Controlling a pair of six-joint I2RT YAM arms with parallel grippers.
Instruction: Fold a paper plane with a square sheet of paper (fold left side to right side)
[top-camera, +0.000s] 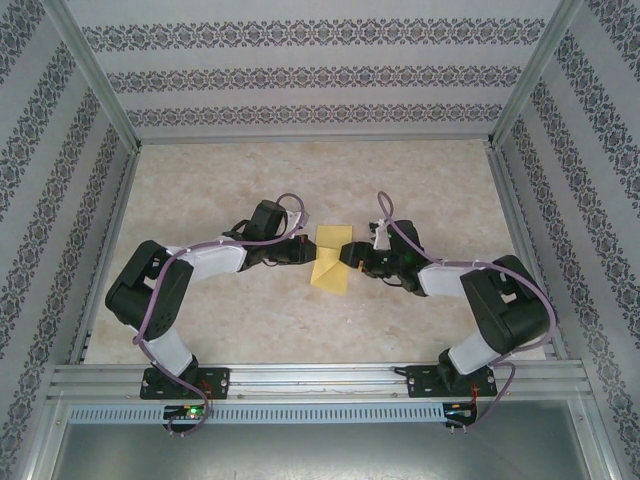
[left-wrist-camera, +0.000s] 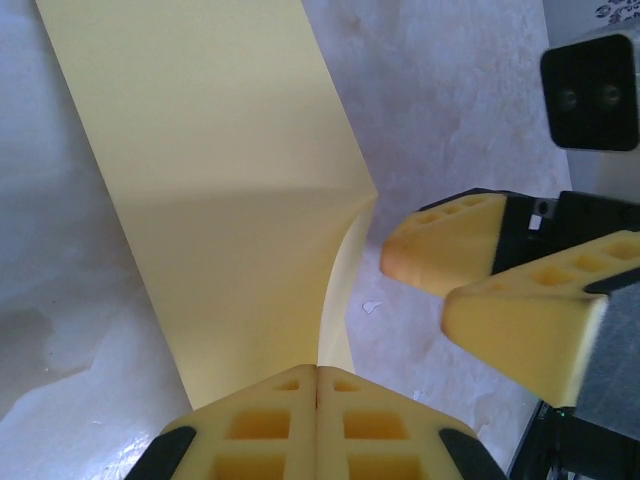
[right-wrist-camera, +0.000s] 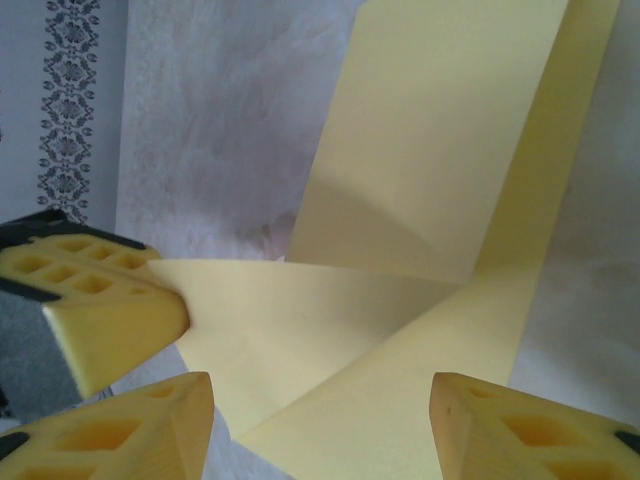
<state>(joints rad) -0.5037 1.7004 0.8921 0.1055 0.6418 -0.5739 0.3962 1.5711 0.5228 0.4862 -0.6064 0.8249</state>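
Paper: we see the square sheet of paper (top-camera: 332, 262) at the middle of the table (top-camera: 250, 180), pale yellow, unmarked and partly folded.
Paper edges, left wrist view: one long straight edge runs down to a corner, and from there the sheet curls inward to the closed fingers at the bottom.
Paper edges, right wrist view: one flap lies across the picture and a strip rises toward the upper right, with their creases meeting near the middle.
Left side: the left gripper (left-wrist-camera: 317, 385) has its fingers pressed together, pinching the near edge of the sheet.
Right side: the right gripper (right-wrist-camera: 320, 400) has its fingers spread, one on either side of the sheet. We cannot tell whether either pad touches the paper.
Gap between tips: in the left wrist view the two sets of fingers are near each other but apart.
Room beyond: a wide stretch of marbled beige tabletop lies between the paper and the far wall (top-camera: 310, 115).
Room at the sides: the elbows of the left arm (top-camera: 190, 265) and the right arm (top-camera: 470, 280) sit near the side rails (top-camera: 105, 260).
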